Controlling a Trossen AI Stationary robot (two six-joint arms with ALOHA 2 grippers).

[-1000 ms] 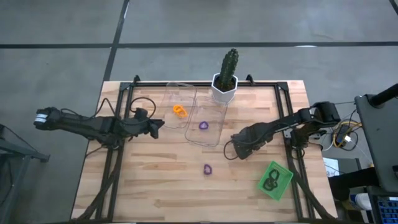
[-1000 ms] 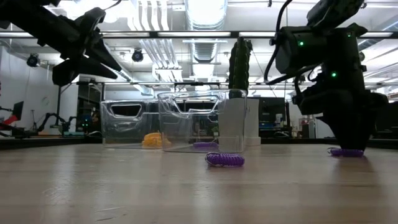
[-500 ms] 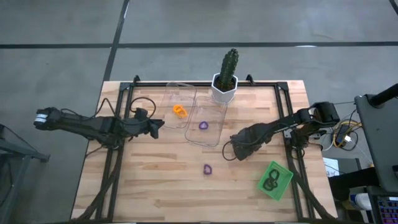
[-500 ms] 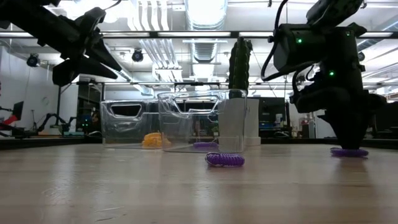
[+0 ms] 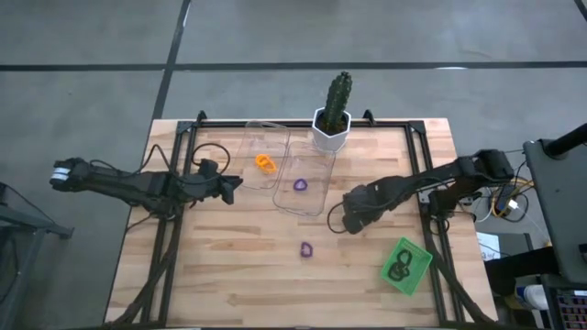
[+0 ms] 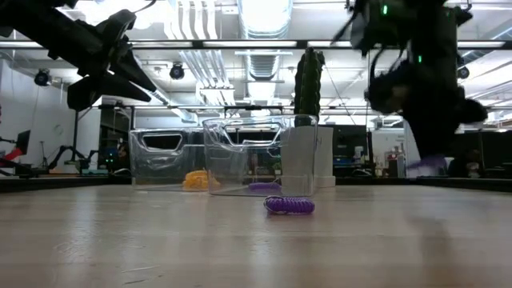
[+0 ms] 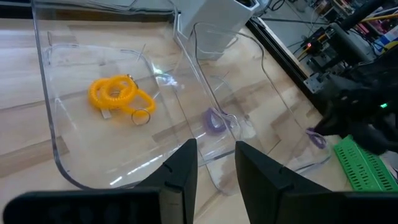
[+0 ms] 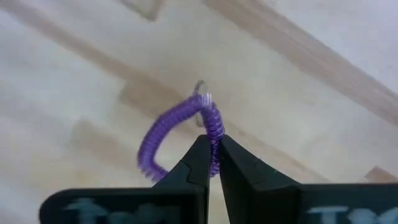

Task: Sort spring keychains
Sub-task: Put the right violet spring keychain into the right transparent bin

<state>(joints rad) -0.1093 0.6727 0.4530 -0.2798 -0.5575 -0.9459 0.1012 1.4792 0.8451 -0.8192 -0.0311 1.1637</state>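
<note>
My right gripper (image 5: 349, 218) hangs over the table's right middle, shut on a purple spring keychain (image 8: 169, 132), which shows lifted off the wood in the low view (image 6: 426, 166). Another purple keychain (image 5: 305, 248) lies flat on the table near the middle. A third purple one (image 5: 300, 184) lies in the right clear tray (image 5: 316, 205). An orange keychain (image 5: 265, 163) lies in the left clear tray (image 5: 249, 137). Black keychains (image 5: 398, 269) lie in the green tray (image 5: 417, 252). My left gripper (image 5: 237, 186) hovers beside the clear trays, narrowly open and with nothing in it. My right gripper pinches the purple keychain's coil just below its small metal ring (image 8: 213, 127), between the two fingertips (image 8: 200, 155). The fingers come from above, pointing down. The coiled loop curves away to one side of the fingers and hangs clear of the table.
A cactus in a white pot (image 5: 332, 117) stands at the far edge behind the clear trays. A black frame (image 5: 426, 174) runs along the table's sides. Bare wood lies at the near left.
My right gripper has shut on the purple keychain that lay on the table beneath it and has gone up. The keychain now hangs clear of the wood. My left arm has kept still.
</note>
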